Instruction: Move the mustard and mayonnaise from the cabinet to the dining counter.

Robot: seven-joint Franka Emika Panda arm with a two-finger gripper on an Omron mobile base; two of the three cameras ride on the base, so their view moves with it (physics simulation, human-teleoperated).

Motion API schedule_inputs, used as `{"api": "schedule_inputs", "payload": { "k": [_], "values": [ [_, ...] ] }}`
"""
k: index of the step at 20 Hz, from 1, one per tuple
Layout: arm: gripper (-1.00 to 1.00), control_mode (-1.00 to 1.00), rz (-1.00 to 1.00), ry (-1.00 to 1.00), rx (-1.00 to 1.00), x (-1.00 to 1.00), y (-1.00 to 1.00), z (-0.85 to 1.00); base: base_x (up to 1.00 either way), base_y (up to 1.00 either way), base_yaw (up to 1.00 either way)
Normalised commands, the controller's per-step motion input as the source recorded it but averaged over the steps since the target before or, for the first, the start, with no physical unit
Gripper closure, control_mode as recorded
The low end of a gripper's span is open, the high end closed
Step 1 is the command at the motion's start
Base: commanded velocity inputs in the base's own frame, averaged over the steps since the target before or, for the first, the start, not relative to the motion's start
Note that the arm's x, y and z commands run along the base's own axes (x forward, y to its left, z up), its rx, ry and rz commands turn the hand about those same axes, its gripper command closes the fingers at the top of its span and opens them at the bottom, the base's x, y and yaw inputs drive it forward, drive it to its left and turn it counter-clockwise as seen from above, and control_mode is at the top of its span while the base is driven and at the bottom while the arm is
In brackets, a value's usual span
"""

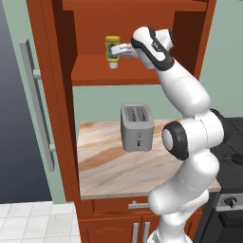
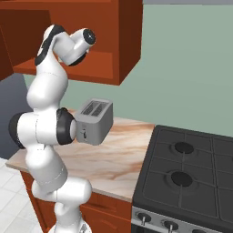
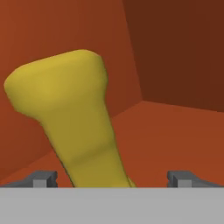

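Observation:
The mustard (image 1: 112,49), a yellow squeeze bottle with a dark-and-white label, stands on the lower shelf of the open cabinet (image 1: 95,71). My gripper (image 1: 118,50) reaches in from the right at label height, open, with its fingers on either side of the bottle. In the hand view the mustard (image 3: 74,118) looms close and tilted between the two fingertips (image 3: 43,178), nearer the left one, with the gripper (image 3: 113,179) open around it and not pressing on it. The mayonnaise and the dining counter are out of view.
The cabinet door (image 1: 45,95) with its long grey handle (image 1: 40,104) hangs open on the left. Below the shelf a grey toaster (image 1: 136,127) sits on a small marble countertop (image 1: 104,171). A black stove (image 2: 191,168) stands to the right.

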Motion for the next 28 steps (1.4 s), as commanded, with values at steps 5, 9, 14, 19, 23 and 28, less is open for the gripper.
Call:
{"api": "schedule_inputs", "payload": {
  "k": [5, 9, 14, 19, 23, 28],
  "values": [
    [-1.00, -1.00, 0.08, -0.05, 0.00, 0.03, 0.08, 0.00, 0.00, 0.00, 0.00],
    [1.00, -1.00, 0.08, -0.05, 0.00, 0.08, 0.02, -0.01, 0.00, 0.00, 0.00],
    [1.00, -1.00, 0.08, -0.05, 0.00, 0.07, 0.06, -0.01, 0.00, 0.00, 0.00],
    [1.00, -1.00, 0.05, -0.01, 0.00, 0.02, 0.00, 0.00, 0.00, 0.00, 0.00],
    [1.00, -1.00, 0.01, -0.05, 0.00, -0.38, 0.00, 0.00, 0.00, 0.00, 0.00],
    [1.00, -1.00, 0.00, -0.11, 0.00, -0.56, 0.04, 0.00, 0.00, 0.00, 0.00]
  ]
}}
